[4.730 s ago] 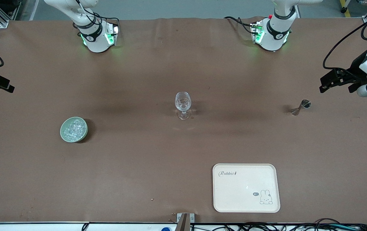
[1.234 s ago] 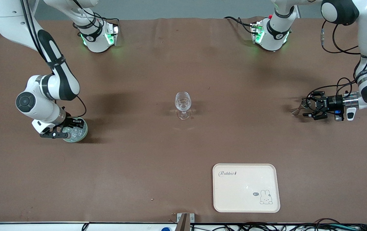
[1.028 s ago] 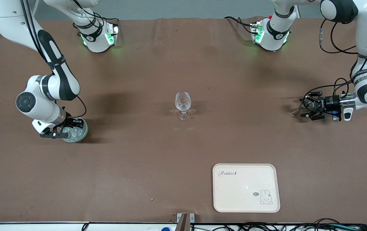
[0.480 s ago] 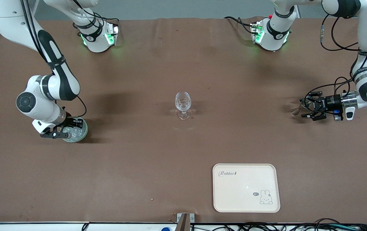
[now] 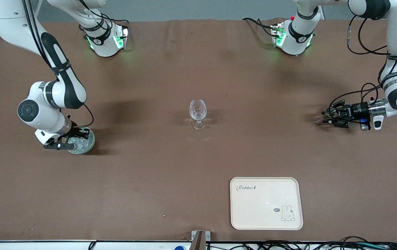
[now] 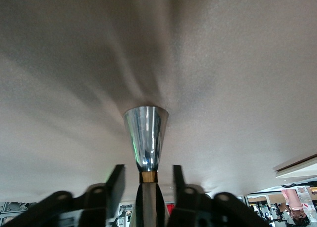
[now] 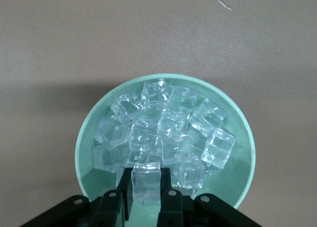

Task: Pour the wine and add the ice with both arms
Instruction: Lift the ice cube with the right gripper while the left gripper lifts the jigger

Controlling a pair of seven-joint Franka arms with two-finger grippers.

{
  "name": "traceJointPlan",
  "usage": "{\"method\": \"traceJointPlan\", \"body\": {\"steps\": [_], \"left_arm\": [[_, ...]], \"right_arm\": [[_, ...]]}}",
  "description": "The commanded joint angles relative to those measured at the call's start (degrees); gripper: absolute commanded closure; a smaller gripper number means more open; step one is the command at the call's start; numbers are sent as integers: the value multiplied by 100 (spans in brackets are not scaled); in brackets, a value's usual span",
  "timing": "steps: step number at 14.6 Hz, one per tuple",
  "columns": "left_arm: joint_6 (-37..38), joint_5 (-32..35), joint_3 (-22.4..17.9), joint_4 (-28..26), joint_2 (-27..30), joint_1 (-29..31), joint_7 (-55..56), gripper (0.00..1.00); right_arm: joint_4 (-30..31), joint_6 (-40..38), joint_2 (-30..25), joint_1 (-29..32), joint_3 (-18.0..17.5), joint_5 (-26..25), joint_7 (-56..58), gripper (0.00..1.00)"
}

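We count two arms, one wine glass [image 5: 198, 110], one green bowl [image 7: 242, 133], one metal jigger [image 6: 145, 136] and one cream tray [image 5: 266, 203]. The ice [image 7: 163, 133] fills the bowl as a heap of small clear cubes (well over a dozen; we cannot count them exactly), toward the right arm's end of the table. The right gripper [image 7: 146, 191] is down in the bowl, its fingers pinched on one cube [image 7: 146, 181] at the heap's edge. The left gripper [image 6: 148, 180] reaches in low at the left arm's end, its fingers drawn in around the jigger's narrow waist; whether they touch it we cannot tell. The glass stands upright mid-table between them.
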State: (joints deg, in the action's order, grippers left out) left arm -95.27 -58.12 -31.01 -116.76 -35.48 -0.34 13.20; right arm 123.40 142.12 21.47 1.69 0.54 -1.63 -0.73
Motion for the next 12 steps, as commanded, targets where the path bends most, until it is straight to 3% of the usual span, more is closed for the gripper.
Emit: {"method": "traceJointPlan", "body": {"steps": [1, 4, 8, 12], "left_arm": [[131, -172, 17, -128, 181, 78, 43, 96], [465, -182, -10, -67, 199, 219, 43, 99], [896, -199, 42, 83, 540, 167, 514, 99], [783, -217, 858, 250, 1243, 175, 1912, 100]], "right_arm": [[-52, -43, -3, -11, -1, -65, -15, 96], [-577, -1023, -178, 33, -71, -57, 143, 99], [-1018, -1835, -933, 59, -63, 22, 65, 99], [-1676, -2853, -1557, 217, -28, 5, -59, 99]]}}
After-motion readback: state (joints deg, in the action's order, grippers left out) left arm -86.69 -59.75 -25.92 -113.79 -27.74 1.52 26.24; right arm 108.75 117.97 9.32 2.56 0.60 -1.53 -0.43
